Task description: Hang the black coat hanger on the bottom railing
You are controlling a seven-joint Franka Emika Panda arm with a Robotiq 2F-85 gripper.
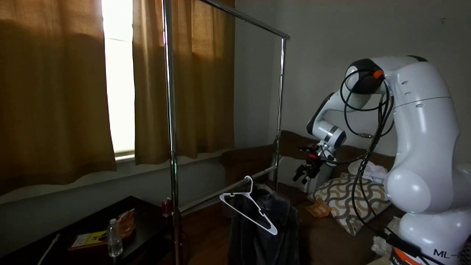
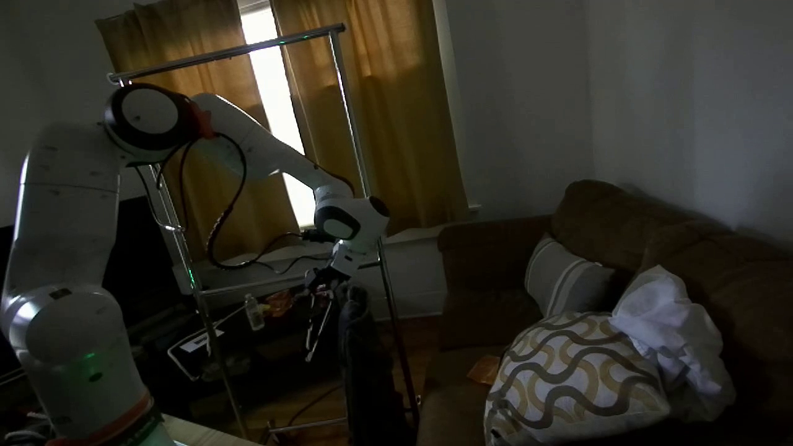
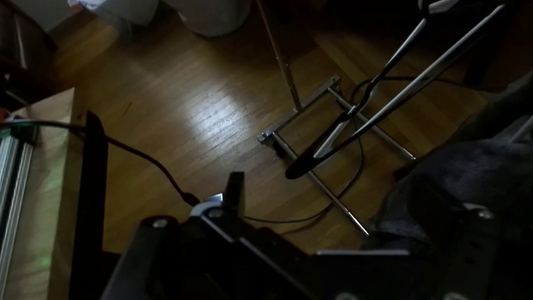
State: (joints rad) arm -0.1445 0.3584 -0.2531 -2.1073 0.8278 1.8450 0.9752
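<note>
The coat hanger (image 1: pixel 247 217) hangs by its hook on the bottom railing (image 1: pixel 206 198) of the garment rack. It looks white there, but dark with pale edges in the wrist view (image 3: pixel 420 82), at upper right. It also shows small and edge-on in an exterior view (image 2: pixel 319 336). The railing shows in an exterior view (image 2: pixel 235 287) too; it is out of the wrist view. My gripper (image 1: pixel 301 176) is open and empty, to the right of the hanger and apart from it in that view. In the wrist view the gripper's fingers (image 3: pixel 333 191) stand wide apart, with the hanger beyond them.
A dark bulky coat (image 1: pixel 287 228) hangs close beside the hanger; it also fills the right of the wrist view (image 3: pixel 449 179). Chrome posts (image 1: pixel 170 110) frame the rack. A sofa with a patterned pillow (image 2: pixel 576 371) and a black table with a water bottle (image 1: pixel 114 239) stand near.
</note>
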